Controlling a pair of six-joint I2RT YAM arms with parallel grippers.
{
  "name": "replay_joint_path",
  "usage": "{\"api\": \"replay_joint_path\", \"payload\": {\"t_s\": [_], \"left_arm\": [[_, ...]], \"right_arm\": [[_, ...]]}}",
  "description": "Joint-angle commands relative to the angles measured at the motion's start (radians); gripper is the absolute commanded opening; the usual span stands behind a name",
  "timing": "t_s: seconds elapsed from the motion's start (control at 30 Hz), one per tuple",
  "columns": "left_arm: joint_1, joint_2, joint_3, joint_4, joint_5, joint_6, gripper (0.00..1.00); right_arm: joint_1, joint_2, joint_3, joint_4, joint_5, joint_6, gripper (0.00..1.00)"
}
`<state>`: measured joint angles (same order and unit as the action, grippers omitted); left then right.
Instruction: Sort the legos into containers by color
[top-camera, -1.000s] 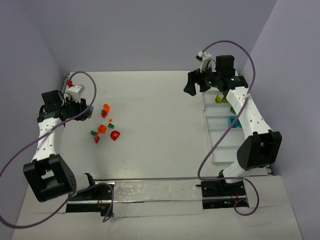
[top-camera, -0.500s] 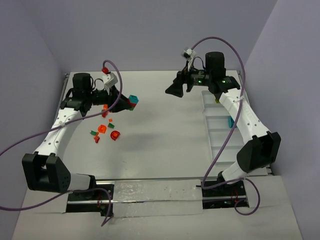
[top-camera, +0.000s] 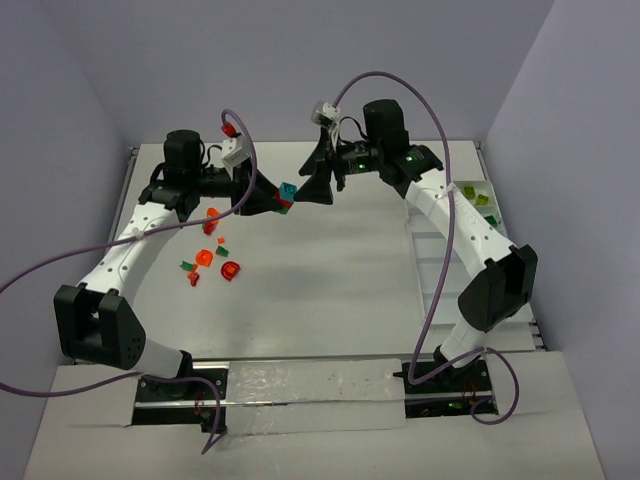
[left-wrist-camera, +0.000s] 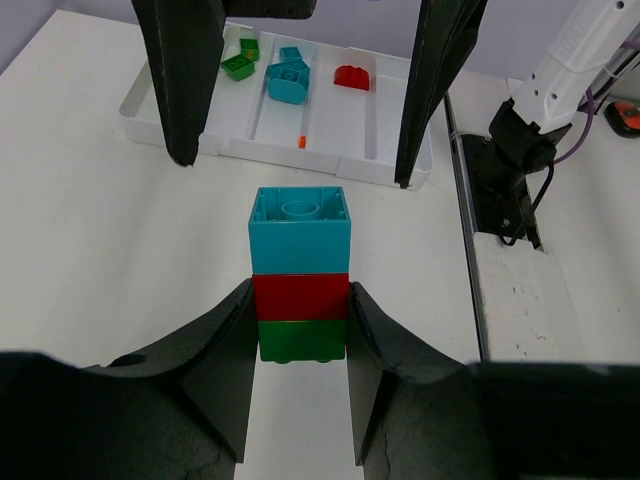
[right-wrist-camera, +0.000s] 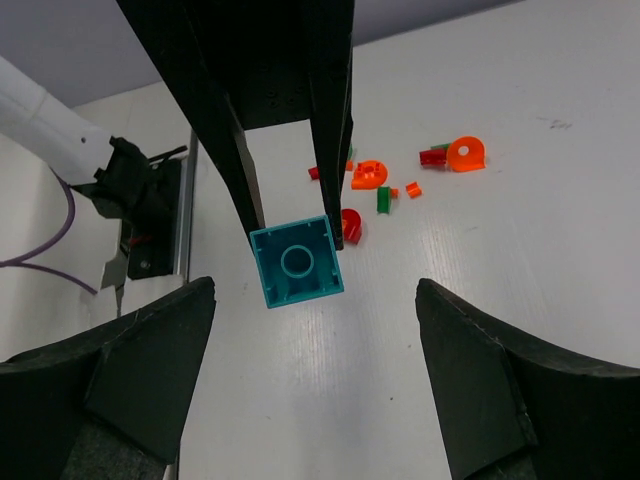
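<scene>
Left gripper (left-wrist-camera: 300, 298) clamped on stacked teal, red and green plastic bricks (left-wrist-camera: 300, 225), well apart from white divided plastic tray (left-wrist-camera: 330, 160). Right gripper (right-wrist-camera: 312, 295) jaws apart, facing teal top: advise centring squarely before closing

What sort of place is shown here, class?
Probably a robotics lab test cell: left arm and right arm bolted to a white table, plain walls close around, loose toy bricks and a divided tray.
</scene>
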<state>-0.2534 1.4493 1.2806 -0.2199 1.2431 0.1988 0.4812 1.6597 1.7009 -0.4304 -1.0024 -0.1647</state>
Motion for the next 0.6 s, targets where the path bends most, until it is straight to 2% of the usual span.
{"api": "replay_joint_path", "payload": {"t_s": [0.0, 0.37, 0.5, 0.57], "left_arm": [[-0.009, 0.003, 0.058, -0.033, 0.062, 0.057, 0.0], [-0.02, 0.026, 0.108, -0.097, 0.06, 0.124, 0.0], [-0.023, 0.034, 0.121, -0.111, 0.056, 0.134, 0.0], [-0.024, 0.039, 0.127, -0.115, 0.054, 0.136, 0.0]], "right_arm": [[0.022, 0.012, 0.074, -0.033, -0.041, -0.064, 0.87], [0.045, 0.06, 0.159, -0.155, -0.034, -0.189, 0.8], [0.048, 0.078, 0.181, -0.165, -0.03, -0.196, 0.71], [0.048, 0.089, 0.194, -0.169, -0.027, -0.203, 0.6]]}}
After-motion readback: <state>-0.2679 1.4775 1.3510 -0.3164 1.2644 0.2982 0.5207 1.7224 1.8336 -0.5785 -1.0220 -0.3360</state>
